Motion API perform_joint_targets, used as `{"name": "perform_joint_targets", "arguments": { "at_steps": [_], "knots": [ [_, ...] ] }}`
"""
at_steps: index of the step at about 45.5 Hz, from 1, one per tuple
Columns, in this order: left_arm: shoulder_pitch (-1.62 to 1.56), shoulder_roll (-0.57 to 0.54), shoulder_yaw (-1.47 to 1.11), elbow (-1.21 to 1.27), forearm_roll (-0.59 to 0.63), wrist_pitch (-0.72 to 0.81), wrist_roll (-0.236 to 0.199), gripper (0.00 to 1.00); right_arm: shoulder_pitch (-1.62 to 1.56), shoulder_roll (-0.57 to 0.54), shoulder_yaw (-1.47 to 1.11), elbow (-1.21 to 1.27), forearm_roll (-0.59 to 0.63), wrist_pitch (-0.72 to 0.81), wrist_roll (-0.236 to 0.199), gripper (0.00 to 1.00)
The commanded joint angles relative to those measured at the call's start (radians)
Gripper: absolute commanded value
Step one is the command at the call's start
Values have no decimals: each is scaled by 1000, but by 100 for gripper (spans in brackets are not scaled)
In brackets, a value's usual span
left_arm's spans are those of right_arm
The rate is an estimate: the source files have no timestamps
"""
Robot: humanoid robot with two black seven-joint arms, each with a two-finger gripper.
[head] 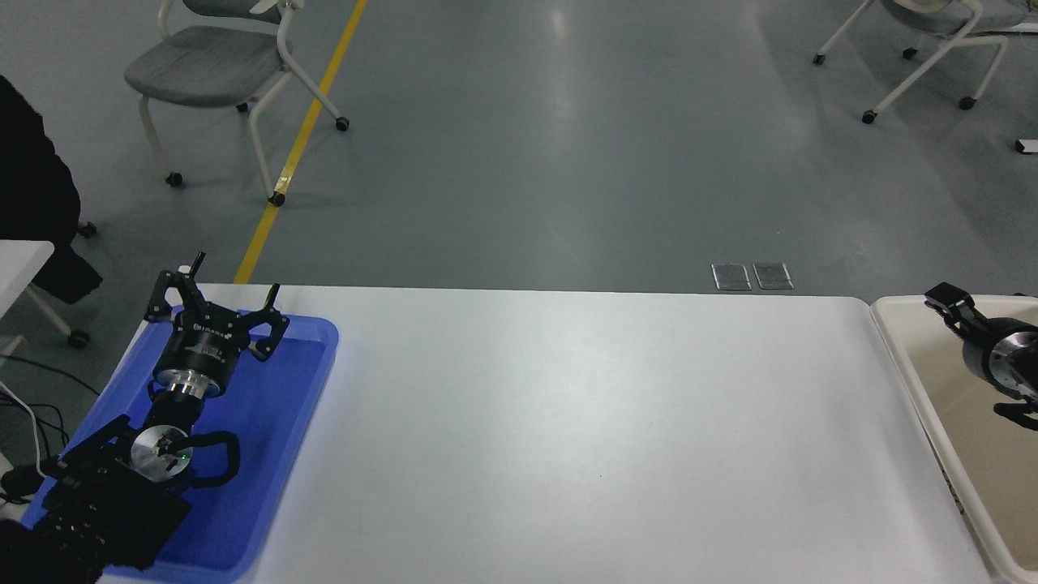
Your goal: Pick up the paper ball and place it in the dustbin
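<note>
The dustbin (924, 405) is a cream tub with a thick pale rim at the table's right end, cut off by the picture's edge. My right gripper (947, 302) comes in from the right edge and hangs above the bin's far corner, raised clear of its inside. No paper ball shows in it, and the bin's visible inside shows only a dark shadow. The paper ball is not in view. My left gripper (231, 280) is parked, open and empty, over the blue tray at the lower left.
A flat blue tray (300, 405) lies on the table's left end under the left arm. The white table (584, 430) spans the middle. Grey chairs (219, 73) stand on the floor beyond the far edge.
</note>
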Motion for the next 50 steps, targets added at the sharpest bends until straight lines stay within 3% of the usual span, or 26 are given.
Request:
{"name": "perform_joint_targets", "arguments": {
  "at_steps": [1,7,14,22,50],
  "knots": [
    [0,0,0,0,0,0,0,100,-132,41,369,314,251,24,-1,100],
    [0,0,0,0,0,0,0,100,-163,136,383,341,497,70,6,100],
    [1,0,0,0,0,0,0,100,-202,236,414,325,618,196,9,100],
    [0,0,0,0,0,0,0,100,-266,295,451,308,638,314,9,100],
    [0,0,0,0,0,0,0,100,-335,289,449,74,638,538,6,100]
  ]
}}
